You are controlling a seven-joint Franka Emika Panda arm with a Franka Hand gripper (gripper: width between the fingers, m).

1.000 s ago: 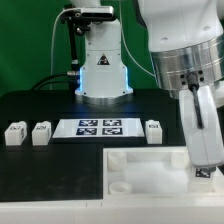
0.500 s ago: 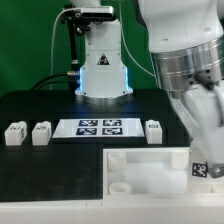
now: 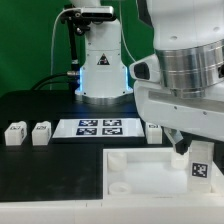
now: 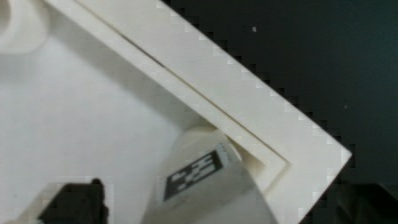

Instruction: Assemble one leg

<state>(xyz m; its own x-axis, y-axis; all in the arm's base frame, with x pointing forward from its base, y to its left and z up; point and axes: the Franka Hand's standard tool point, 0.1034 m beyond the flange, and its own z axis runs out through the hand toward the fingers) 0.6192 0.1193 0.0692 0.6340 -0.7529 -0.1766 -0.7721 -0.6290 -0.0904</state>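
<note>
While the tool is open at a leg, the big white panel lies right under it.

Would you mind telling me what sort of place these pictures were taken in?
Most likely a robotics lab test bench. A green backdrop hangs behind a black table, a marker board lies fixed on it, and tagged white legs sit in a row beside the robot's base.

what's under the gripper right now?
A tagged leg sits at the white panel's corner on the exterior view's right. Its top shows just below the gripper; the fingers are open and do not grip it.
</note>
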